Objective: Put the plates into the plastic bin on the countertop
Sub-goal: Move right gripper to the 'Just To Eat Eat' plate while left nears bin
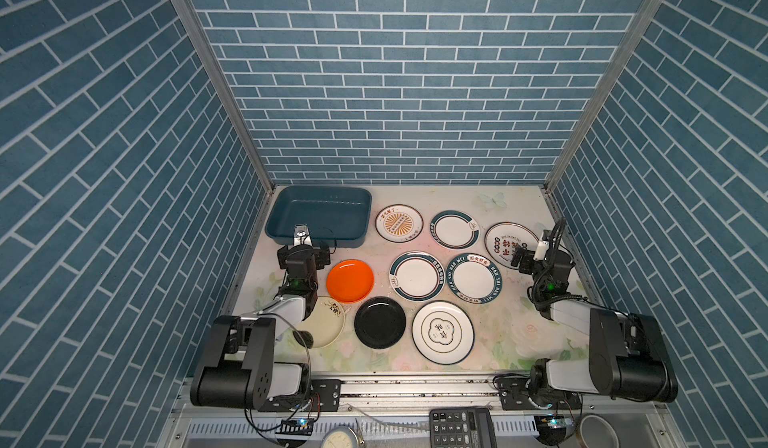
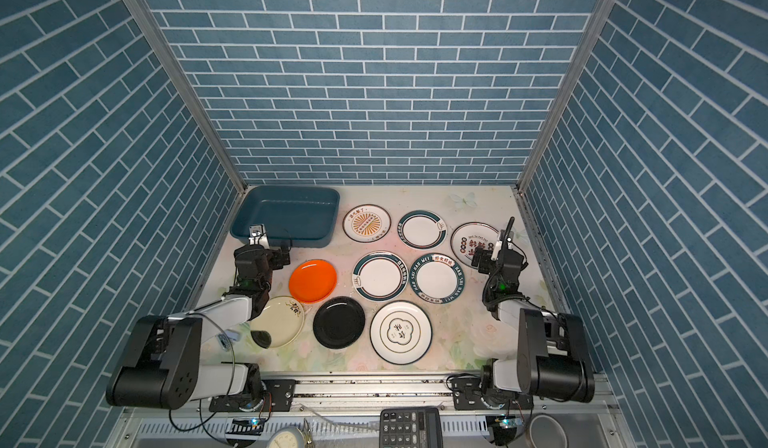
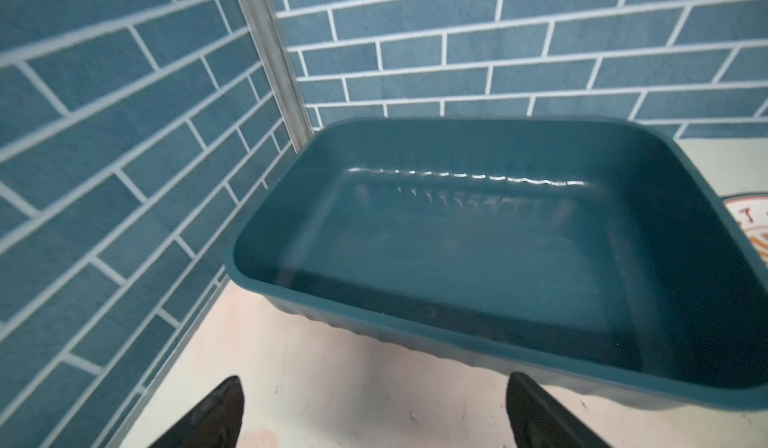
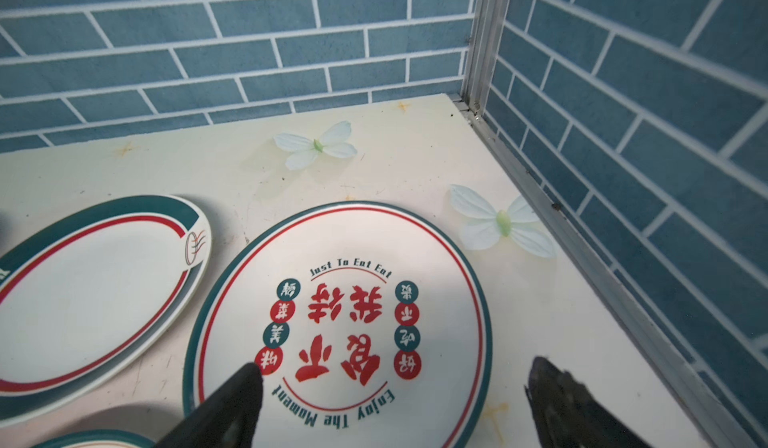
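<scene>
The empty teal plastic bin [image 1: 332,194] [image 2: 291,200] sits at the back left of the floral countertop [image 1: 511,325]. Several plates lie flat beside it, among them an orange plate [image 1: 350,280], a black plate [image 1: 380,322], a cream sprig plate [image 1: 328,325], a sunburst plate [image 1: 399,223] and a red-lettered plate [image 1: 503,240] [image 4: 345,308]. My left gripper [image 1: 304,250] [image 3: 374,383] is open and empty, just short of the bin's near wall [image 3: 415,333]. My right gripper [image 1: 524,258] [image 4: 397,365] is open above the near part of the red-lettered plate, holding nothing.
Two teal-rimmed plates [image 1: 454,229] [image 1: 416,276], a ring-lettered plate [image 1: 473,278] and an emblem plate [image 1: 442,332] fill the middle. Brick-patterned walls close three sides. Past the front metal rail [image 1: 415,387] lie a calculator [image 1: 461,427], a dial disc [image 1: 343,437] and a metal bowl [image 1: 598,431].
</scene>
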Controlling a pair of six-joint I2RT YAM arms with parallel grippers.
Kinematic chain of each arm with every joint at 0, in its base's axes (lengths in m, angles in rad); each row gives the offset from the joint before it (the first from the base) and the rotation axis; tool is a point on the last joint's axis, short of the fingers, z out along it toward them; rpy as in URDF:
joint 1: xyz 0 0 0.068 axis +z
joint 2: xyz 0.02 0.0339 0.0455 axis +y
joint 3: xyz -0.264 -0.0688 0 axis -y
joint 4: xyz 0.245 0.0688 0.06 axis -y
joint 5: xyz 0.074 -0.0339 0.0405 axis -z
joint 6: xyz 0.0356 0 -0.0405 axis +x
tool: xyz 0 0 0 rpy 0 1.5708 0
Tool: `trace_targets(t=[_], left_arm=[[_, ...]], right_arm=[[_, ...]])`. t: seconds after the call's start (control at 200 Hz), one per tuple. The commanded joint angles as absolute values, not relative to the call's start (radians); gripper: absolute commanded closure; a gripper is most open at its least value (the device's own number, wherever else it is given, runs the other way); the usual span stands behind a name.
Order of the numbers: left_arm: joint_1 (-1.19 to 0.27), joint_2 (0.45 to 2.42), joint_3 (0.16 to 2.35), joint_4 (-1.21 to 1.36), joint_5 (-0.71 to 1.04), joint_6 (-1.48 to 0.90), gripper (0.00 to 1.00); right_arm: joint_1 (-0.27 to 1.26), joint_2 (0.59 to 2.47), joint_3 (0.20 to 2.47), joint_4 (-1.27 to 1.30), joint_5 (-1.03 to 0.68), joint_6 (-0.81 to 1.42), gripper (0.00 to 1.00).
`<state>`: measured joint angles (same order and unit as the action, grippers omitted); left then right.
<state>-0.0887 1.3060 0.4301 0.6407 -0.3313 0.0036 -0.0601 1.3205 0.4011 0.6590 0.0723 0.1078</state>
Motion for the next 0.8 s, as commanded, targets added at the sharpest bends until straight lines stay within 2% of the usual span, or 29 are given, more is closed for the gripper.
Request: trace_targets(t=[0.0,0.11,0.285,0.435,0.54,0.685,0.795], left_arm=[[-0.143,1.217,0.411,0.550,-0.472,-0.012,0.00],[-0.212,1.116,0.408,0.468,-0.561,0.010,0.00],[-0.369,1.001,0.482,0.257,-0.769,-0.019,0.00],[-0.499,0.939,0.582,0.022,-0.889,-0.069,0.00],[-0.582,0.896,0.586,-0.047,-0.865,-0.133,0.00],[-0.603,0.862,0.585,-0.096,-0.653,-0.184,0.01],[-0.604,0.857,0.582,-0.058,-0.570,-0.195,0.01]], right_arm=[[-0.061,1.252,0.455,0.501,0.118,0.180,0.01],[-0.061,1.193,0.483,0.402,0.109,0.259,0.01],[-0.067,1.163,0.631,0.016,0.136,0.376,0.01],[-0.084,1.123,0.660,-0.098,0.074,0.454,0.02],[-0.094,1.093,0.681,-0.150,0.033,0.485,0.02],[-0.103,1.105,0.720,-0.221,0.034,0.482,0.02],[-0.120,1.132,0.736,-0.253,-0.017,0.480,0.02]])
